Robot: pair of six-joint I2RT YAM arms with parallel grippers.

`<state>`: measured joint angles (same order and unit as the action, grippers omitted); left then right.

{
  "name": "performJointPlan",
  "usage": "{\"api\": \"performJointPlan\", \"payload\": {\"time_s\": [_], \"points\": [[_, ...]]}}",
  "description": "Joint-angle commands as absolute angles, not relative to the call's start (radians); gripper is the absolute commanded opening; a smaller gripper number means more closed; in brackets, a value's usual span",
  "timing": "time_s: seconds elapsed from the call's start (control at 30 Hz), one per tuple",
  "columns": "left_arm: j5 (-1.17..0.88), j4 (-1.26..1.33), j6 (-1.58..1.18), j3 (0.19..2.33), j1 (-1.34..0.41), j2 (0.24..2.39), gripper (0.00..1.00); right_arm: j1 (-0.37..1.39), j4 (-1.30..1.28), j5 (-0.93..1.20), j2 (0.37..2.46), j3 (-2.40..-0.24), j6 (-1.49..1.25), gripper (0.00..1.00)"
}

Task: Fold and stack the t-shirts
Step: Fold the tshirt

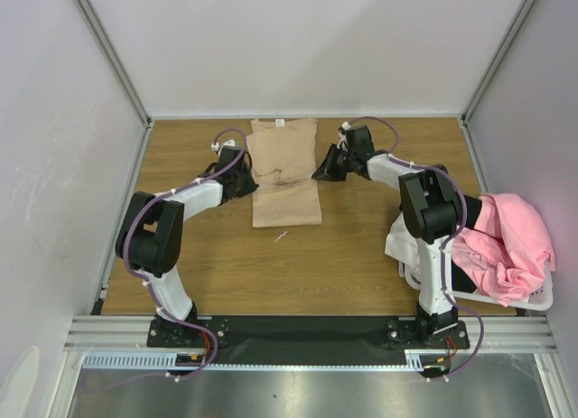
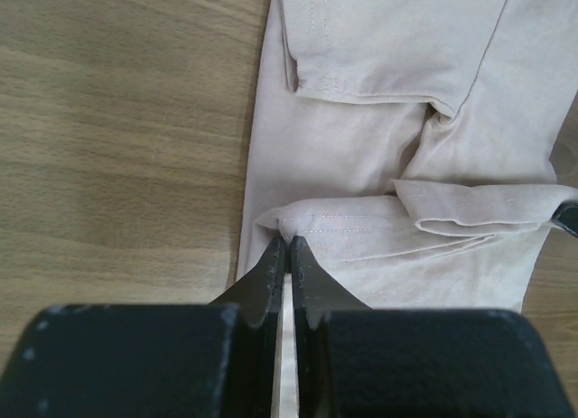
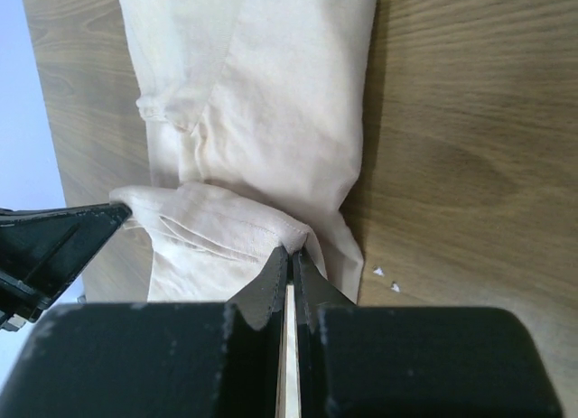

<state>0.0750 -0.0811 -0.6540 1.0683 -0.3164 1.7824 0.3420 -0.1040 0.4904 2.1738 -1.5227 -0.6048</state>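
On the wood-grain tabletop, top view: tan t-shirt lies flat at the far middle, folded into a long narrow rectangle with the collar end toward the back wall. Left pincer meets its left edge and right pincer its right edge, both about mid-length. White specks sit just near of the hem. Pink t-shirt is crumpled and heaped over a white plastic basket at the right edge. White cloth lies beside it, possibly another shirt, too hidden by the arm to tell.

Left wrist view: left pincer has black tapered fingers pressed nearly together, pinching a stitched fold at the edge of the tan t-shirt. Fabric is soft, matte and creased, with a sleeve hem folded across. Right pincer shows at the far end of the same raised fold.

Right wrist view: right pincer is closed to a sliver on the hemmed fold of the tan t-shirt; the cloth looks paler here. Left pincer grips the opposite end of that fold. White specks lie on bare tabletop.
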Motion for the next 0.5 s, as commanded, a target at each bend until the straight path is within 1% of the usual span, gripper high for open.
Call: {"api": "performJointPlan", "payload": {"time_s": [0.0, 0.07, 0.13, 0.17, 0.23, 0.27, 0.33, 0.37, 0.47], "points": [[0.071, -0.029, -0.647, 1.109, -0.305, 1.798, 0.07, 0.334, -0.106, 0.486, 2.194, -1.578, -0.574, 0.00], [0.069, -0.028, -0.650, 1.111, -0.305, 1.804, 0.08, 0.334, -0.115, 0.482, 2.198, -1.594, -0.565, 0.00], [0.072, -0.020, -0.647, 1.111, -0.305, 1.807, 0.12, 0.336, -0.124, 0.483, 2.210, -1.617, -0.557, 0.00], [0.074, -0.018, -0.647, 1.112, -0.305, 1.809, 0.16, 0.336, -0.138, 0.483, 2.214, -1.624, -0.552, 0.05], [0.086, -0.018, -0.641, 1.118, -0.304, 1.807, 0.22, 0.334, -0.144, 0.480, 2.212, -1.634, -0.545, 0.09], [0.086, -0.015, -0.637, 1.123, -0.302, 1.806, 0.31, 0.334, -0.144, 0.477, 2.209, -1.635, -0.542, 0.16], [0.089, -0.014, -0.620, 1.140, -0.301, 1.796, 0.42, 0.333, -0.152, 0.469, 2.201, -1.646, -0.529, 0.24], [0.084, -0.011, -0.612, 1.147, -0.298, 1.793, 0.50, 0.333, -0.155, 0.465, 2.198, -1.655, -0.525, 0.33], [0.086, -0.005, -0.588, 1.172, -0.295, 1.763, 0.58, 0.327, -0.161, 0.469, 2.189, -1.681, -0.512, 0.46]]}}
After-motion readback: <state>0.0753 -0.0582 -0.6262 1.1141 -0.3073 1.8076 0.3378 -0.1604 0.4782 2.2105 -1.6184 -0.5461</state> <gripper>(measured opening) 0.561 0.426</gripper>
